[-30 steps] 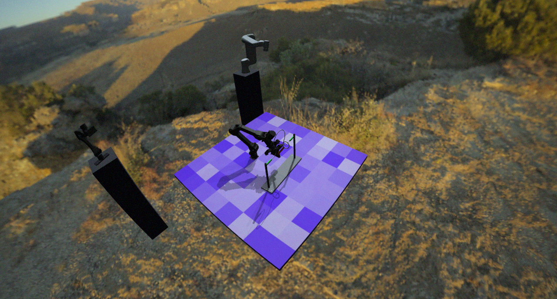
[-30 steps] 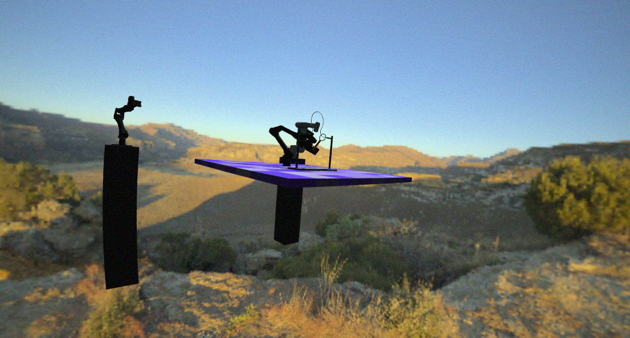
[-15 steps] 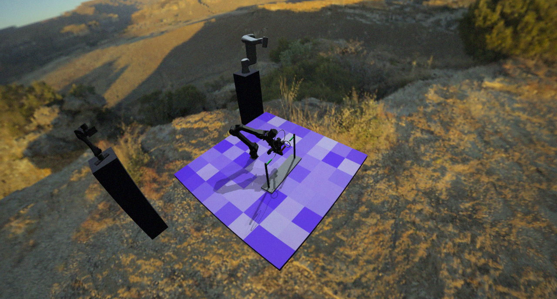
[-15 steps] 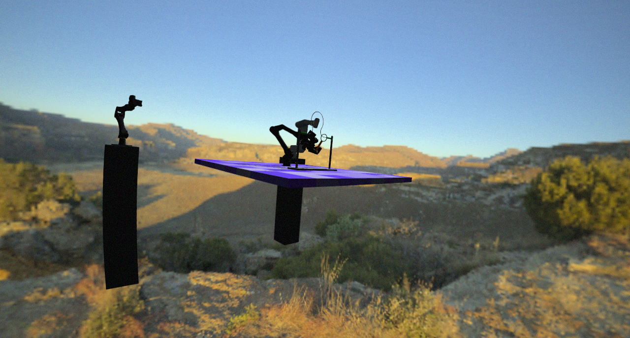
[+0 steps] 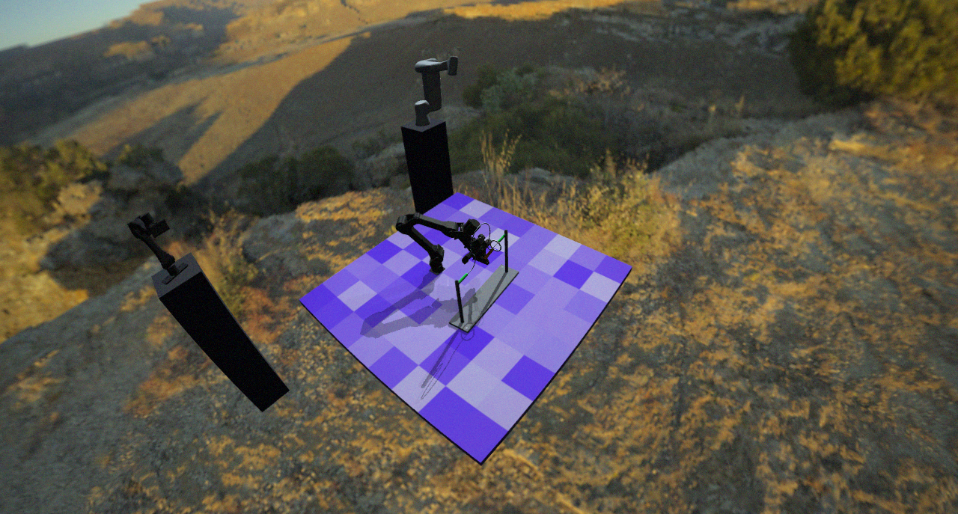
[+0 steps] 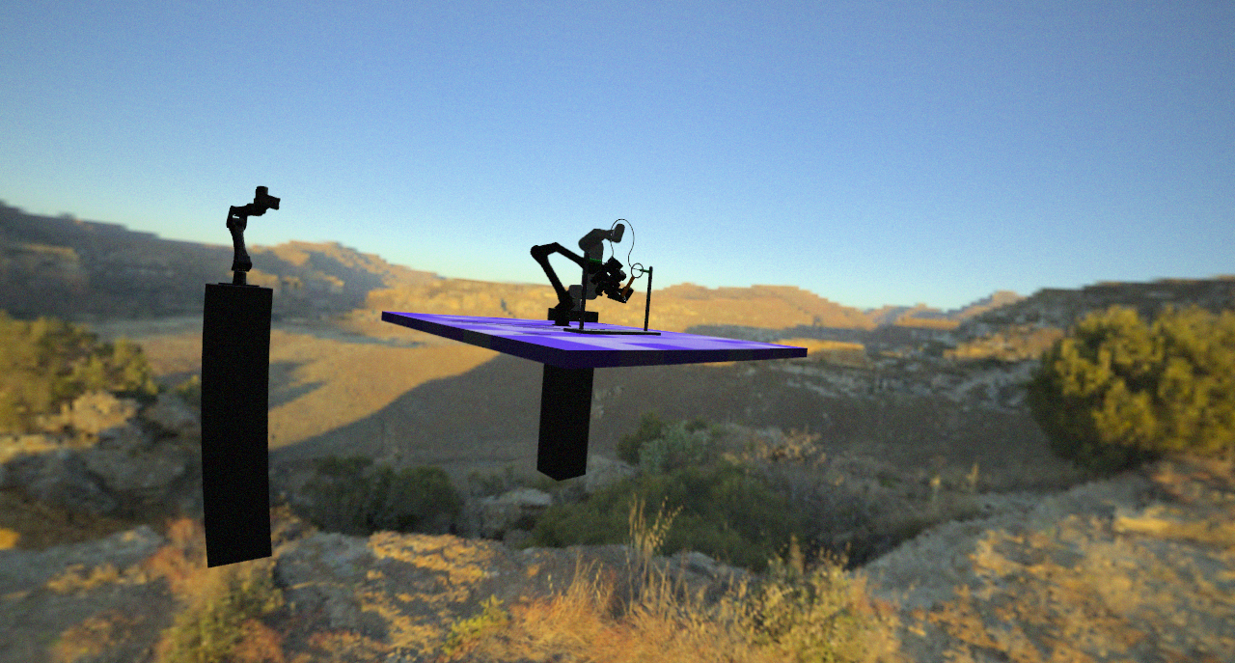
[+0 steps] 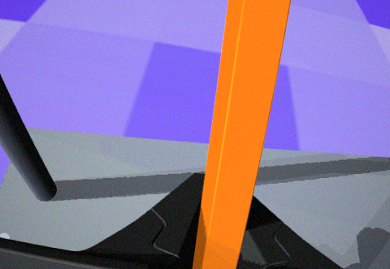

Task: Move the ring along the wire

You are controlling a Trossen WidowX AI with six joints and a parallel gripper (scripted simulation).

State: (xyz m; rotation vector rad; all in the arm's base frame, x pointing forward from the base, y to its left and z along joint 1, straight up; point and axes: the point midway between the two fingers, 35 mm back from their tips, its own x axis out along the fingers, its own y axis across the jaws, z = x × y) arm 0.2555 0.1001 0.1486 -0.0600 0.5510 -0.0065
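My gripper (image 5: 487,259) (image 6: 627,295) (image 7: 211,187) is shut on the orange handle (image 6: 633,284) (image 7: 241,90), which runs up from the fingers in the wrist view. The ring (image 5: 495,251) (image 6: 637,276) is at the handle's upper end, close to the inner end of the far green part (image 5: 501,238) beside the far post (image 5: 506,257) (image 6: 647,305). Whether it touches the wire is too small to tell. The thin grey wire (image 6: 622,219) loops high above. The near green part (image 5: 462,278) is beside the near post (image 5: 459,303). The ring is out of the wrist view.
The posts stand on a grey base plate (image 5: 510,275) (image 7: 101,220) on the purple checkered table top (image 5: 480,437). A post (image 7: 24,147) rises at the left of the wrist view. Other arms stand on black pillars (image 5: 221,350) (image 6: 237,417) beyond the table.
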